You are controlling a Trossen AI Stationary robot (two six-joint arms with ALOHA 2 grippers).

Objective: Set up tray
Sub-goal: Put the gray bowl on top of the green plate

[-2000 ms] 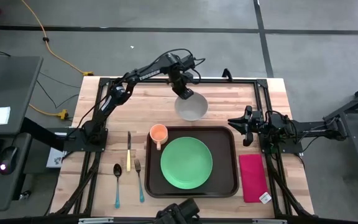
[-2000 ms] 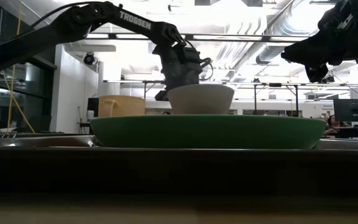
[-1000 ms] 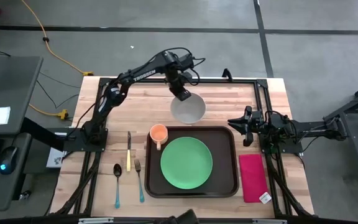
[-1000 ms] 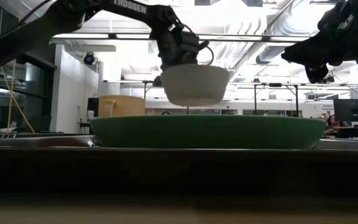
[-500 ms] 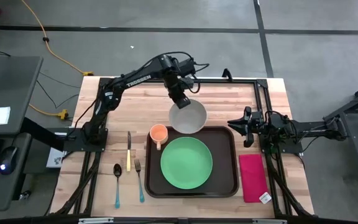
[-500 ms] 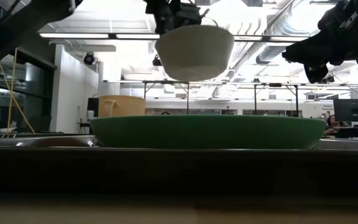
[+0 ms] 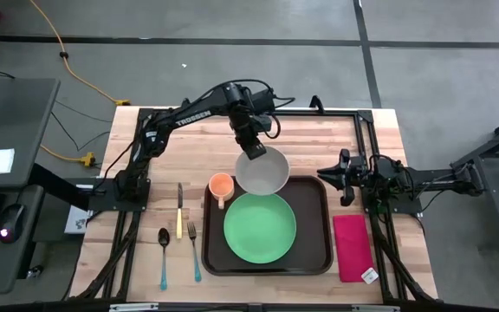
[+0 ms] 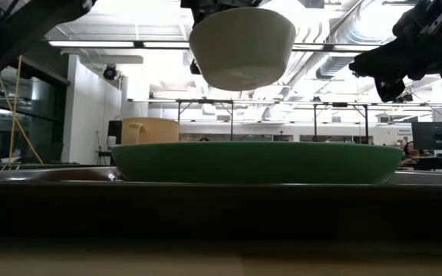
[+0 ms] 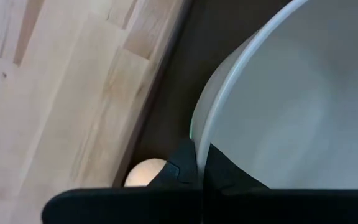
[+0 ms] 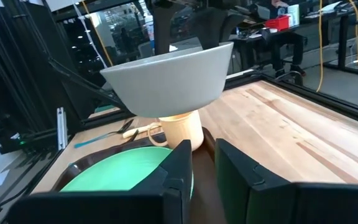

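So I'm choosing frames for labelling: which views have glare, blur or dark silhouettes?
Low view: bright ceiling lights behind leave the tray edge nearly black and the right gripper a silhouette. Left wrist view: the white bowl is close, soft and out of focus, as is the wood grain. High view: evenly lit, with soft shadows under the left gripper.

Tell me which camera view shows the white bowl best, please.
The right wrist view: the white bowl shows whole, lifted above the green plate. The high view shows its inside, held by the left end effector. The low view cuts its top; the left wrist view shows only part of the rim.
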